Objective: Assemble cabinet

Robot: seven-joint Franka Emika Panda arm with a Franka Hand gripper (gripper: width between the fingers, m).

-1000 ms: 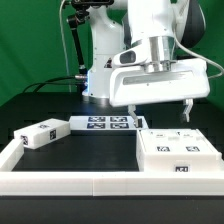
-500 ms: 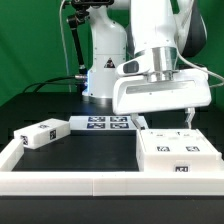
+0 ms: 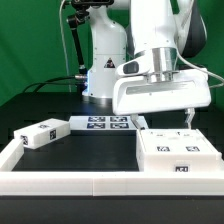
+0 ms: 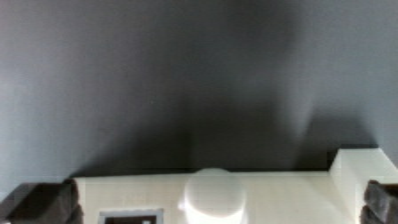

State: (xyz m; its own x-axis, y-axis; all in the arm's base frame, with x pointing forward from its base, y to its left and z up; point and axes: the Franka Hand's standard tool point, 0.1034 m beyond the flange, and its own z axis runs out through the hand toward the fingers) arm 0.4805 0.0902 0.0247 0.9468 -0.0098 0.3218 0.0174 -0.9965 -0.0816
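Note:
The white cabinet body (image 3: 176, 156), with black-and-white tags on its top, lies on the table at the exterior view's right. My gripper (image 3: 162, 116) hangs just above its far edge, jaws spread wide and holding nothing. In the wrist view the gripper (image 4: 206, 206) shows as dark fingertips (image 4: 25, 204) in the two lower corners. Between them lies the cabinet body (image 4: 285, 190), with a rounded white knob (image 4: 214, 192) and part of a tag (image 4: 128, 214). A smaller white tagged block (image 3: 40, 134) lies apart at the exterior view's left.
The marker board (image 3: 104, 123) lies flat between the small block and the cabinet body. A low white border rail (image 3: 70, 181) runs along the table's front and left side. The robot's base (image 3: 100, 60) and cables stand behind.
The gripper has moved a little lower over the cabinet body's far edge, then stayed still. The parts have not moved.

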